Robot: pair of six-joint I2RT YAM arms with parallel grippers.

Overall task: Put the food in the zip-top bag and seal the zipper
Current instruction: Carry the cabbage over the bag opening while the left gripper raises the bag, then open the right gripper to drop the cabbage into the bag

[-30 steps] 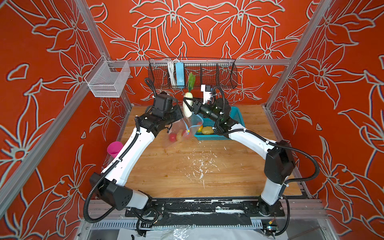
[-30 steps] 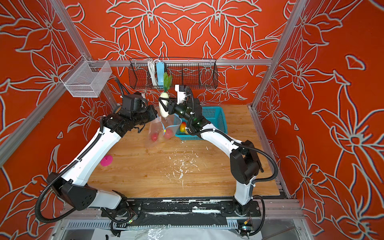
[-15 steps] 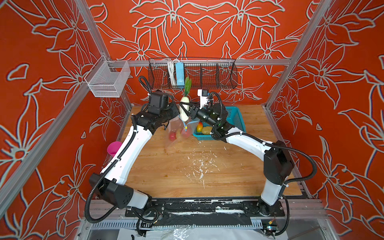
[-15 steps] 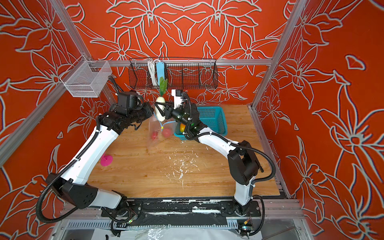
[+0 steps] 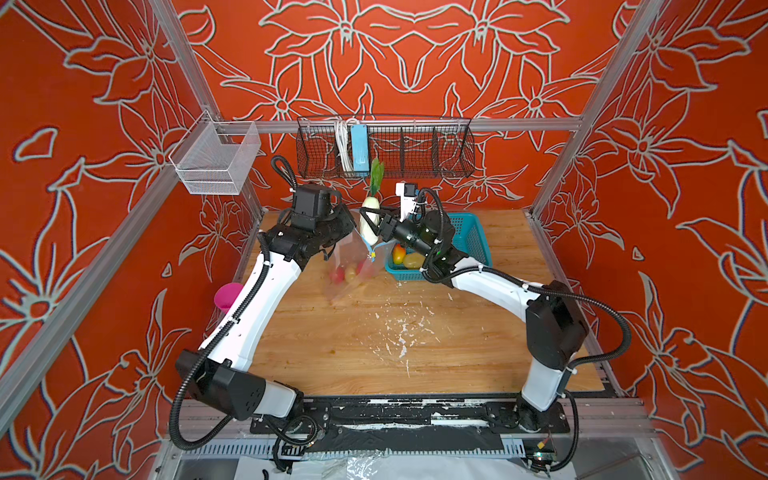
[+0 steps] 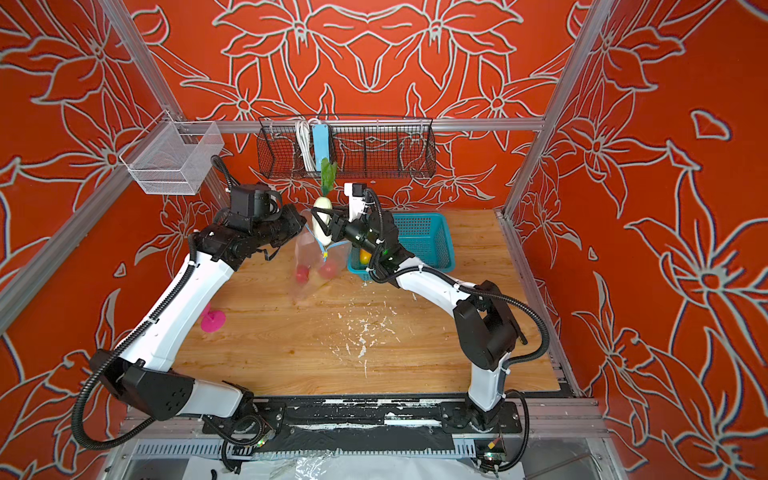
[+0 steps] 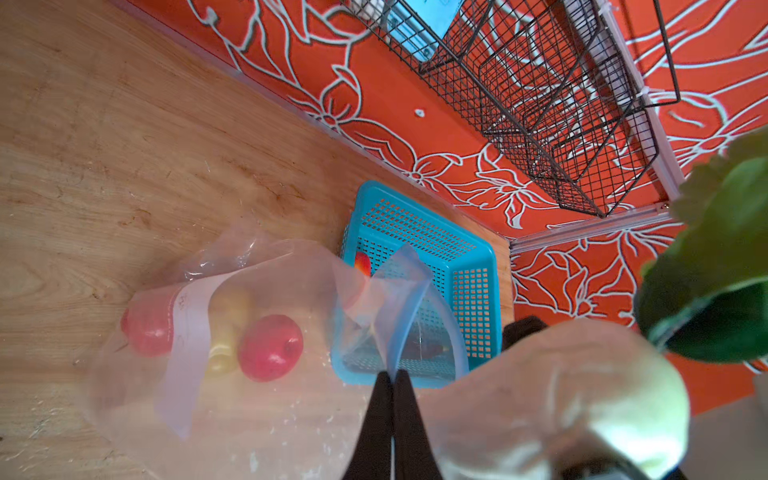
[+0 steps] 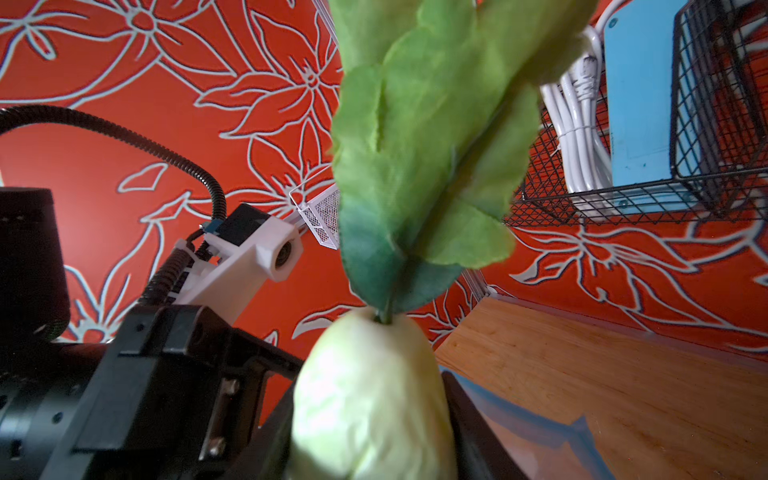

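Note:
The clear zip-top bag [image 5: 353,266] hangs with its lower part on the wooden table. My left gripper [image 7: 392,374] is shut on its top edge and holds the mouth up. Inside lie two red balls [image 7: 270,347] and a yellow potato lump [image 7: 226,328]. The light-blue zipper [image 6: 325,253] with its yellow end dangles at the mouth. My right gripper [image 8: 370,436] is shut on the white vegetable [image 5: 369,220], upright with its green leaves [image 5: 376,172] on top, just above the bag's mouth. A mango [image 5: 398,253] and another potato lump [image 5: 412,260] sit in the teal basket [image 5: 469,237].
A black wire rack [image 5: 415,145] with a blue box and white cables hangs on the back wall, close above the leaves. A clear mesh bin [image 5: 216,162] is mounted at back left. A pink object [image 5: 227,296] lies at the table's left edge.
My right gripper has carried the white vegetable a little to the left and lower, closer to the bag's mouth. The left gripper keeps its hold on the bag's edge.

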